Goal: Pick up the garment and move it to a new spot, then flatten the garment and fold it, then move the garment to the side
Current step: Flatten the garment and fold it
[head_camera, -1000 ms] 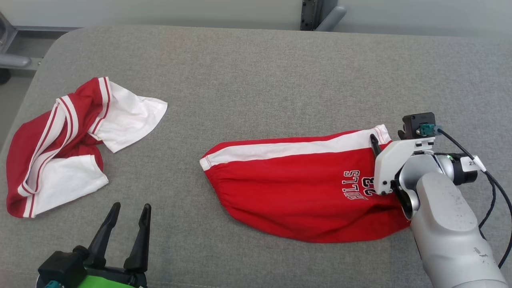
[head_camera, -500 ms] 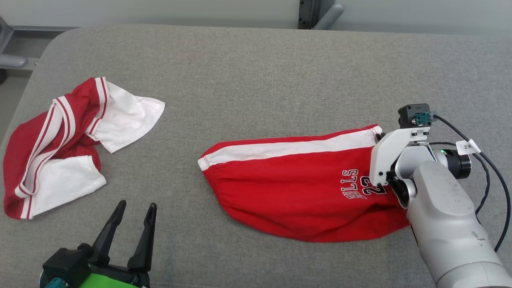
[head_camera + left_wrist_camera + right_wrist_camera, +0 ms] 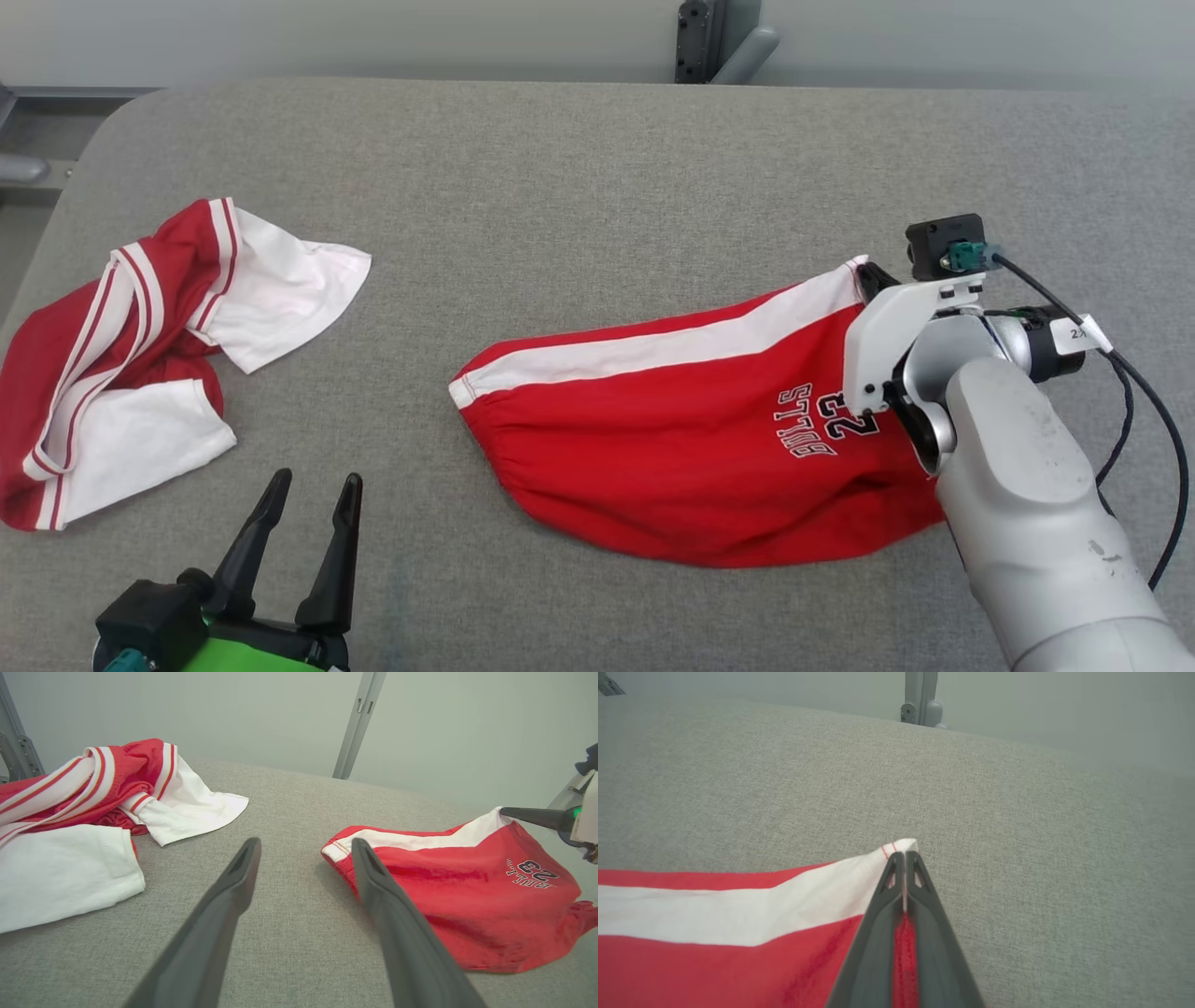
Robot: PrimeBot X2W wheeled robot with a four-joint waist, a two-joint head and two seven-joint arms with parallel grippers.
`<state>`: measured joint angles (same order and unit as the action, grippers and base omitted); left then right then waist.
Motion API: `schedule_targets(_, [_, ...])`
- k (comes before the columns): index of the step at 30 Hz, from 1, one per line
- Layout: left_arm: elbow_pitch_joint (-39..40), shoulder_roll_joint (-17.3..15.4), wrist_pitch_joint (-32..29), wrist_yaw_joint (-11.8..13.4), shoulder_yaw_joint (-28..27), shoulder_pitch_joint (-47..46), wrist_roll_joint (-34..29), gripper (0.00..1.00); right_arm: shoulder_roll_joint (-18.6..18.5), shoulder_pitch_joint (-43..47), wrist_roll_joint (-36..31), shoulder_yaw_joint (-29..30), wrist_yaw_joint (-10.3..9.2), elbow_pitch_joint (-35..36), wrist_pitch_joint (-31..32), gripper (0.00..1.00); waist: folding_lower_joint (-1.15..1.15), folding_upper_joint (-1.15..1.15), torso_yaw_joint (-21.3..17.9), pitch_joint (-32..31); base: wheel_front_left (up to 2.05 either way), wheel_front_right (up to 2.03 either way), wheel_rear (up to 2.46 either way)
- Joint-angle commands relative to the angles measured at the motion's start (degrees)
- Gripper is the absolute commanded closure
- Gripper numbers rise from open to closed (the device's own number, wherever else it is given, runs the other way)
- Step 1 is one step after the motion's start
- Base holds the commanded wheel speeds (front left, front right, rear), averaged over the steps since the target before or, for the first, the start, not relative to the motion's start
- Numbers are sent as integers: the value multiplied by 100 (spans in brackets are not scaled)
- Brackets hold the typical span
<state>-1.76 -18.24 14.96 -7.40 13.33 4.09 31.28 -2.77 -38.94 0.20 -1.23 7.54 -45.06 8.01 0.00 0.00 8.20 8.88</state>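
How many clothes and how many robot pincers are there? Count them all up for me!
Clothes: 2 (the red shorts and the crumpled garment)
Pincers: 2 (the left pincer and the right pincer)
Total: 4

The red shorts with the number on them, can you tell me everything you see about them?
The red shorts are soft, thin-looking cloth with a white stripe along one side and white-outlined lettering with the number 23. They lie mostly flat, a bit wrinkled, on the grey table. The right gripper is shut on the white-striped corner, holding it a little raised; the rest rests on the table.
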Motion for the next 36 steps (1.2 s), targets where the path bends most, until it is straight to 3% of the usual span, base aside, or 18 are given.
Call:
schedule_targets(1, [8, 1, 16, -17, -1, 23, 34, 0, -23, 212, -97, -4, -9, 131, 40, 100, 0, 0, -61, -38, 0, 0, 0])
schedule_targets(7, [259, -176, -262, -17, 192, 51, 790, 0, -20, 1410, -257, -188, -9, 2111, 642, 100, 0, 0, -317, -40, 0, 0, 0])
schedule_targets(11, [436, -294, -813, -17, 277, -180, 1407, 0, -21, 2360, -261, -226, -9, 3570, 1187, 100, 0, 0, -408, -26, 0, 0, 0])
schedule_targets(15, [317, -334, -1528, 77, 297, -510, 1852, 0, -21, 2945, -285, -235, -9, 4374, 1580, 100, 0, 0, -486, -25, 0, 0, 0])
schedule_targets(24, [-601, -214, -2653, 52, 611, -1427, 2443, 0, -21, 3380, -345, -301, -9, 4919, 1901, 100, 0, 0, -566, 18, 0, 0, 0])
schedule_targets(36, [-1749, -70, -2990, 25, 839, -2426, 2423, 0, -20, 3282, -509, -527, -9, 5099, 2046, 100, 0, 0, -671, 255, 0, 0, 0])
